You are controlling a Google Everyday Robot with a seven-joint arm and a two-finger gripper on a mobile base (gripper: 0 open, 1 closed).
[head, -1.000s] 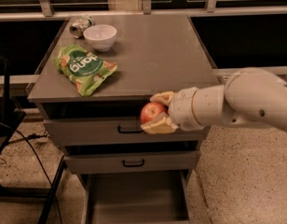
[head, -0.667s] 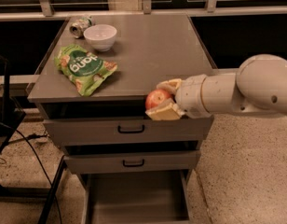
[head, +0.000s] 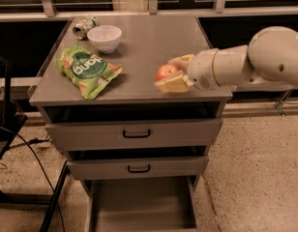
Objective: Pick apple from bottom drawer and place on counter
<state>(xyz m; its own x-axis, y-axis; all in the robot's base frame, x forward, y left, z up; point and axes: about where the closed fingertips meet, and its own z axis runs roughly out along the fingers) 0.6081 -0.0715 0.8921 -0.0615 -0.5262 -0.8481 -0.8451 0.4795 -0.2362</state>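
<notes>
Arm reaches leftward, gripper clasping the apple over the counter

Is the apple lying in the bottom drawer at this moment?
No: the gripper holds the apple at the front right of the counter, well above the open bottom drawer.

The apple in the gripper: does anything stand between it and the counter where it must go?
Nothing visible does. The gripper holds the apple over the counter's front right part; the green bag, white bowl and can lie apart to the left.
</notes>
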